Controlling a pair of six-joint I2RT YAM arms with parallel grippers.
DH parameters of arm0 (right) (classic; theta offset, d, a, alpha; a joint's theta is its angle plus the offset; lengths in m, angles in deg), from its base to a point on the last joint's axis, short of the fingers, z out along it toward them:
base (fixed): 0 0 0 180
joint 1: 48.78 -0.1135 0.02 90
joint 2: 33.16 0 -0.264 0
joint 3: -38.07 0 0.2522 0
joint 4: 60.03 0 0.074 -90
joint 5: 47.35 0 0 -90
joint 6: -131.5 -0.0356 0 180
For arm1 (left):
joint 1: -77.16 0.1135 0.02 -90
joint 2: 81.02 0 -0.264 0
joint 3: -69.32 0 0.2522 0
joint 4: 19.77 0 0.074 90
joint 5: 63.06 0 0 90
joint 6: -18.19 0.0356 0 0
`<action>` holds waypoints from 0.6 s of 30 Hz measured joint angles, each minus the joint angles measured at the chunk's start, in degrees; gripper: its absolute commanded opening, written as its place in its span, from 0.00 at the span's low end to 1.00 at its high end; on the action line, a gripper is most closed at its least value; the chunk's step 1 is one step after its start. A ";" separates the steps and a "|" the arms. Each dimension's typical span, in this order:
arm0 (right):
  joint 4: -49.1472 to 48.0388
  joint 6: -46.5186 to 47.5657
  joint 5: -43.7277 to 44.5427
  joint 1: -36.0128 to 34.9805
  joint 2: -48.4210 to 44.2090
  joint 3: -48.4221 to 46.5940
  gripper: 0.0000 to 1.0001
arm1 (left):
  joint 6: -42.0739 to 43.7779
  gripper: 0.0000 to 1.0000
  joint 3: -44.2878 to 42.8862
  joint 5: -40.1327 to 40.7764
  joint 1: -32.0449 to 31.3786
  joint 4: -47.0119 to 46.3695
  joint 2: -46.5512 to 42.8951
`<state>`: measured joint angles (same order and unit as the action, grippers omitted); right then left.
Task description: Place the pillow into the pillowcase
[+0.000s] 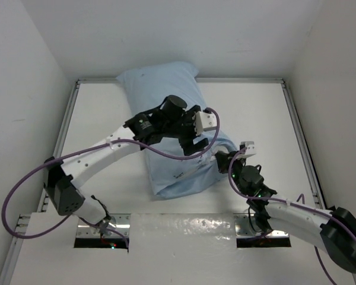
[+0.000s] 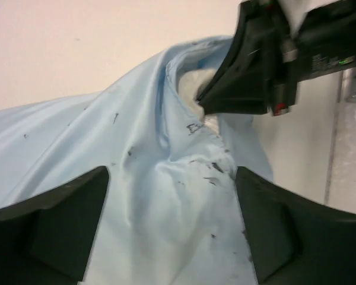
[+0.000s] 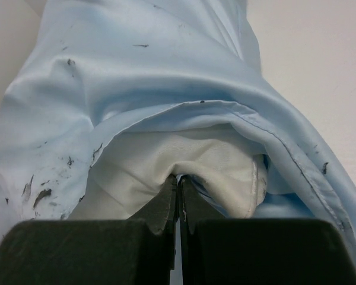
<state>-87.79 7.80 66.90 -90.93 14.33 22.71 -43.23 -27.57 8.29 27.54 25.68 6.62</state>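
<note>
Pillow (image 3: 166, 151): almost wholly inside the pillowcase (image 1: 157, 89). Only 1 white end shows at the open mouth, at the near-right end of the bundle on the table (image 1: 101, 107).
Right gripper (image 3: 178, 181): clenched, pinching a fold of the pillow's fabric just inside the hem.
Left gripper (image 2: 171, 184): released, fingers spread wide over the blue cloth short of the mouth. Contact cannot be confirmed.
Stage, by judgement: final tuck of the last end. The hem is not yet drawn past it.
Risk 1: with no grip on the case, a push from the right arm may slide the whole bundle rather than seat the pillow.
Risk 2: any retreat while the pinch holds would drag the pillow back out.
Risk 3: the pinch is thin, so the fabric may slip free, or the hem may get caught between the fingers.
</note>
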 measured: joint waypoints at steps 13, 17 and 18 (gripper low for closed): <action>3.10 -3.82 -1.77 0.02 -2.19 0.00 0.00 | 0.96 0.34 12.48 -5.31 -11.45 3.78 5.60; 5.62 -3.89 -1.92 0.02 -4.59 -0.02 0.00 | 0.02 0.47 16.06 -1.25 -11.72 -1.51 8.63; 6.10 -3.89 -1.97 0.02 -4.98 -0.02 0.00 | -0.26 0.47 16.72 -0.37 -11.72 -3.06 8.63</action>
<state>-81.69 3.91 64.93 -90.91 9.34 22.68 -43.49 -10.85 7.92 15.82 22.62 15.25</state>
